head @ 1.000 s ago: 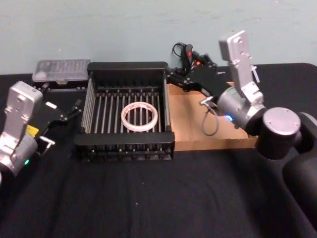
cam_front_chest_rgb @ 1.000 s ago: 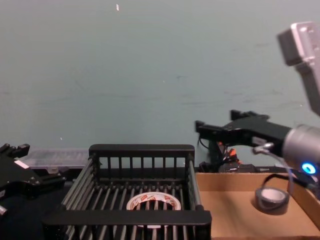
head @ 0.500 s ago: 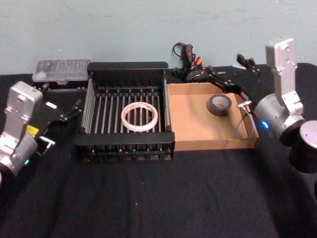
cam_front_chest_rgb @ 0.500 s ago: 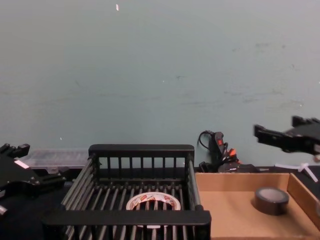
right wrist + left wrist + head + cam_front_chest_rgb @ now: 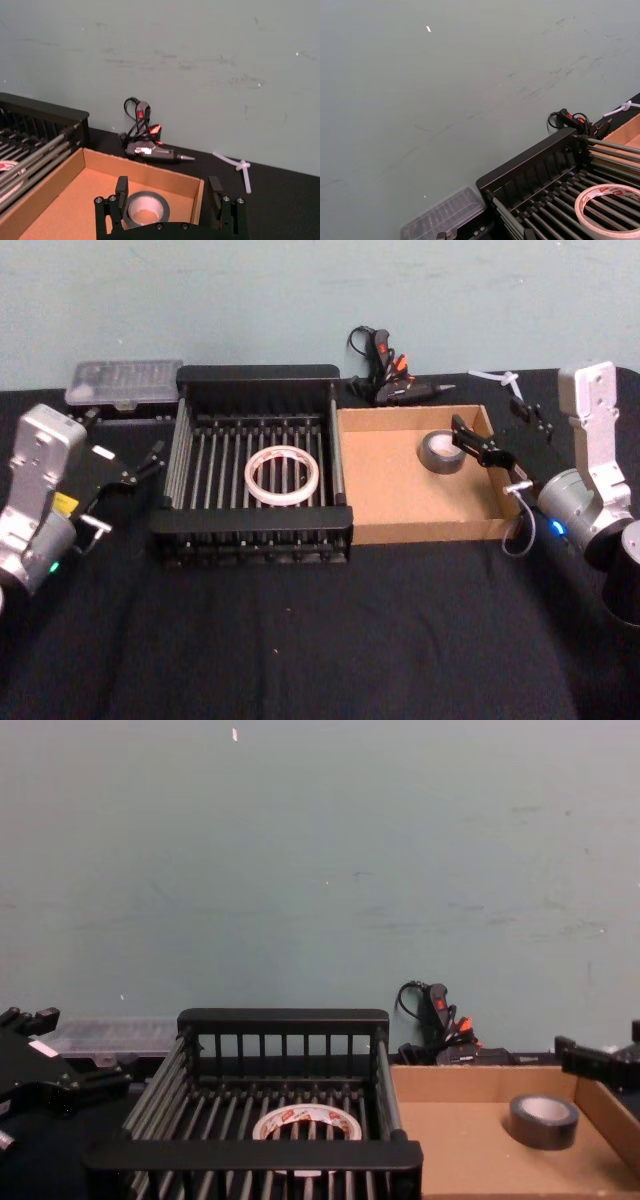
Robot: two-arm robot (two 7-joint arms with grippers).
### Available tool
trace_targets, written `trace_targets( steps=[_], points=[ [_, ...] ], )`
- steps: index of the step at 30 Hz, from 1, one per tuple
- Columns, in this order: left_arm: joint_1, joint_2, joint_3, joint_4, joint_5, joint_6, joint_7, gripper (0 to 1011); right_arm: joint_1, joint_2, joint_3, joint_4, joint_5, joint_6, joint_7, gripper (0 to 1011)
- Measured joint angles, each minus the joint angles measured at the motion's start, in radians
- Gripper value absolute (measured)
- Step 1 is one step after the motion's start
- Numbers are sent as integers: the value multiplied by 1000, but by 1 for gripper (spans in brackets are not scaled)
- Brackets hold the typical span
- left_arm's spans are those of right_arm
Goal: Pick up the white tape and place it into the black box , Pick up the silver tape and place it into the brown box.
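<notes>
Two rolls of tape, two boxes, one roll in each. The white tape [image 5: 283,475] lies flat on the barred bottom of the black box [image 5: 252,529], about the middle of it, with its red-printed core showing in my chest view [image 5: 306,1123]. The silver tape [image 5: 441,451] lies flat in the brown box [image 5: 395,528], up in that box's far right corner, near both walls [image 5: 543,1121]. The two boxes stand side by side on the bench, the black one to my left, their long sides touching or nearly so.

My right gripper [image 5: 492,446] hangs over the right wall of the brown box, just beside the silver tape and clear of it; its fingers [image 5: 121,186] stand apart with nothing between them, and my right wrist camera looks past them at the grey roll [image 5: 146,209] on the cardboard floor. My left gripper [image 5: 140,466] is parked off the black box's left side, near the bench's left edge; its fingers are apart.

Past the boxes, along the bench's far edge, lie one clear plastic case [image 5: 124,382] behind the black box's left corner, one black glue gun [image 5: 385,376] with its cord behind the brown box, and a few white sticks [image 5: 237,167] to its right.
</notes>
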Motion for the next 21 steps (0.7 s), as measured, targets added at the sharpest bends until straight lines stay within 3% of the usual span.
trace_targets(
  steps=[21],
  points=[
    [0, 0, 0, 0, 0, 0, 0, 1001, 0, -5, 1, 11, -8, 4, 0, 1002]
  ],
)
